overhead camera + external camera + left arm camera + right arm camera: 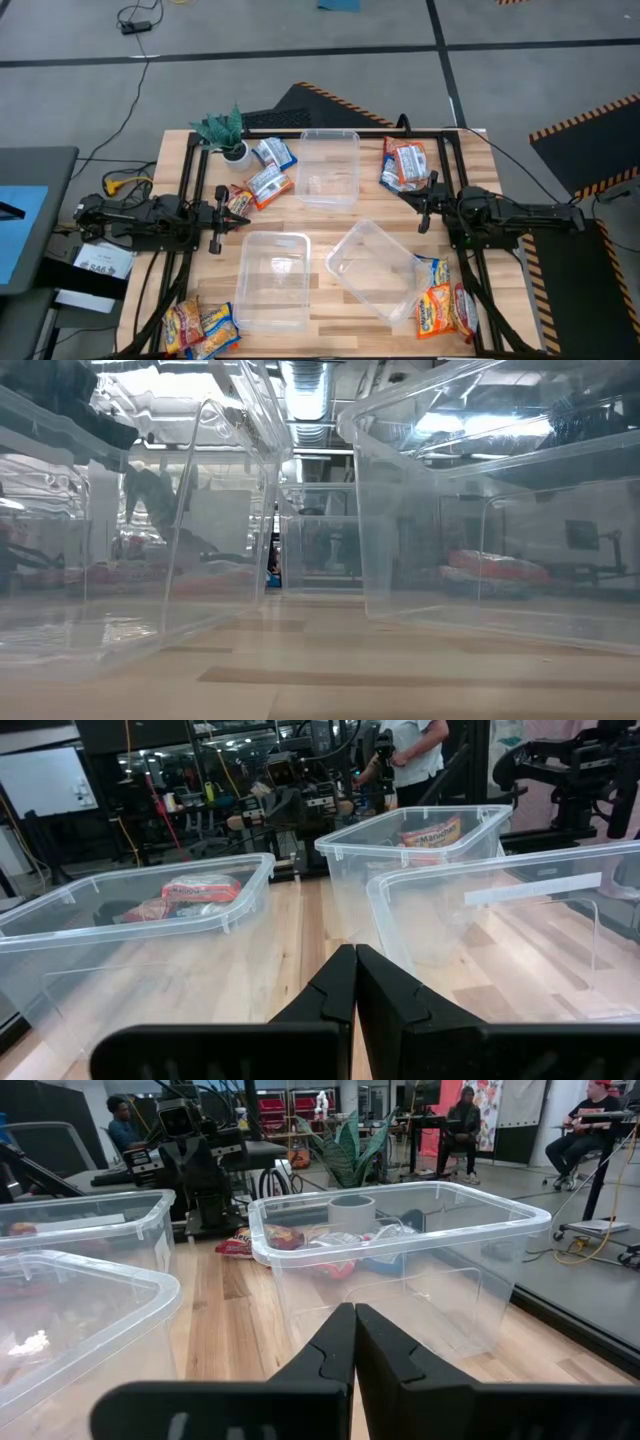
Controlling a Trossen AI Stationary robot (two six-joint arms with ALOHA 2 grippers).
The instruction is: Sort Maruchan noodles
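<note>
- Right gripper (354,1342) at bottom centre, dark fingers pressed together over the wooden table (225,1330)
- Clear bin (400,1255) in the centre, a white pot (351,1212) and plant (345,1145) seen through and above it
- Packets (300,1240), red and blue-white, show through that bin's left wall
- Two more clear bins at left: one (85,1220) mid-left, one (70,1330) lower left
- Other arm (195,1155) upper left, behind the bins
- People (465,1115) seated in the room along the top

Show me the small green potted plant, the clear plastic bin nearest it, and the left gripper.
Small green potted plant (224,128), high view, on its leaves.
Clear plastic rectangular bin (328,204), high view, on its near rim.
Left gripper (225,208), high view, between its shut fingertips.
</note>
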